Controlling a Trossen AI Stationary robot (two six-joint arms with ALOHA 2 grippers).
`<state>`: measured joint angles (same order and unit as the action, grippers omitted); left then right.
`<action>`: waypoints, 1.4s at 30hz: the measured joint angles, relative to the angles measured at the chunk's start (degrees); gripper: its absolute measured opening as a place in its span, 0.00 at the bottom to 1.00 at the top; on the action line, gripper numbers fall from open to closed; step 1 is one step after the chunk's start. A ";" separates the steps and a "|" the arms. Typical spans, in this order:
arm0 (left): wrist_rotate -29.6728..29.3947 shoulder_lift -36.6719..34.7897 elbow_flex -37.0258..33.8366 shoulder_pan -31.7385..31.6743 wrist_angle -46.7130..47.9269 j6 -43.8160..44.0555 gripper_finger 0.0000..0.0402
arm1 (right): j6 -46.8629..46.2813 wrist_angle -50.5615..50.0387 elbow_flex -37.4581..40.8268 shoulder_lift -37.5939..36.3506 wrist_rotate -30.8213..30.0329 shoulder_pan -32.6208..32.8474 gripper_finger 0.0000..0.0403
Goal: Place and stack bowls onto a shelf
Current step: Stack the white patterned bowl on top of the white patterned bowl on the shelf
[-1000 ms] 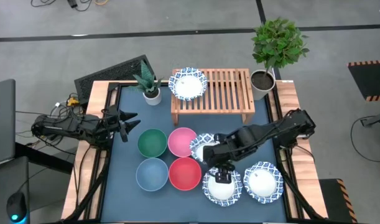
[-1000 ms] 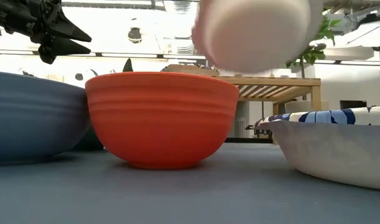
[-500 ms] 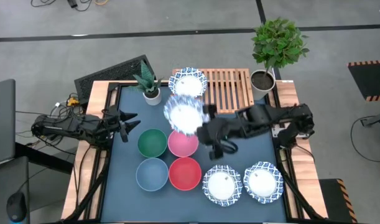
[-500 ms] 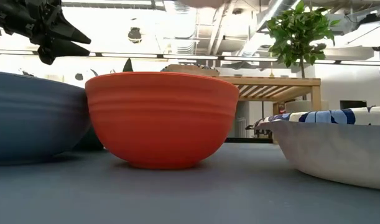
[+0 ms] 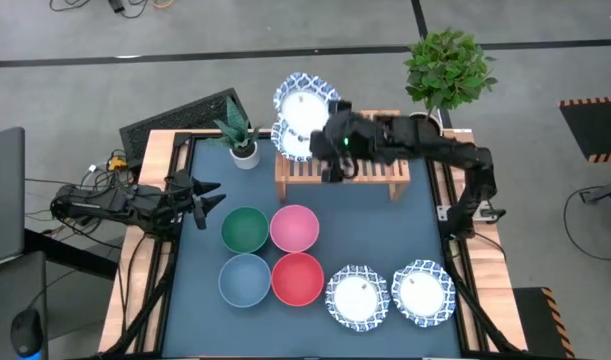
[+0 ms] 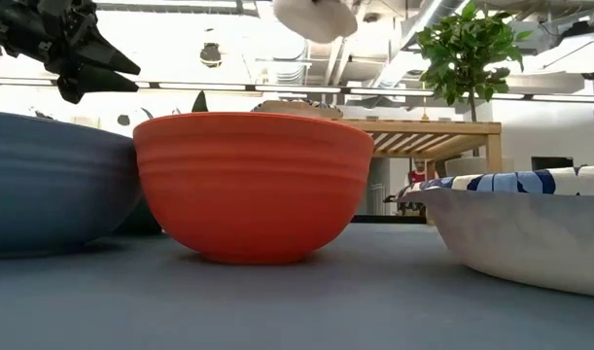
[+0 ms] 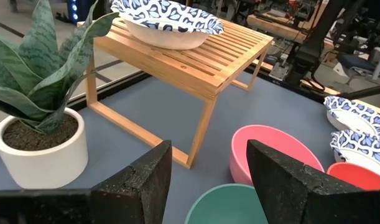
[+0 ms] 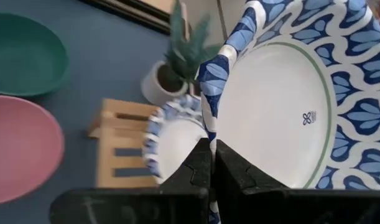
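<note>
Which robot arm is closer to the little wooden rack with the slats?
The right one. Its tool is over the low light-wood slatted rack, pinching a white blue-patterned bowl by the rim. The left tool waits at the table's left edge, beside the green bowl.

My right gripper (image 5: pixel 328 140) has carried the patterned bowl (image 5: pixel 307 106) away from the near right of the table, where it hung over the two patterned bowls a second ago, across the pink bowl and up to the shelf's (image 5: pixel 370 160) far left, above the bowl (image 5: pixel 291 143) already there.
</note>
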<state>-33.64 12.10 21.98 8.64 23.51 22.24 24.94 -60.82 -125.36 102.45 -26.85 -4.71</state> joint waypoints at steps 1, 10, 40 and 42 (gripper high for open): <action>-0.06 0.00 0.00 0.00 0.00 0.00 0.48 | 0.16 0.01 0.00 0.00 1.05 -1.13 0.06; -0.47 0.02 0.00 0.00 0.02 0.07 0.48 | 6.45 0.81 0.07 7.70 4.48 -5.64 0.06; -0.23 0.01 0.00 0.00 2.53 0.50 0.48 | 4.93 -6.62 0.02 14.08 16.69 -12.07 0.10; -0.23 0.00 0.00 0.00 2.54 0.52 0.48 | 4.95 -6.64 0.02 14.08 16.70 -12.04 0.11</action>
<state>-33.87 12.10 21.98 8.64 26.04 22.76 29.89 -67.46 -125.34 116.53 -10.15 -16.75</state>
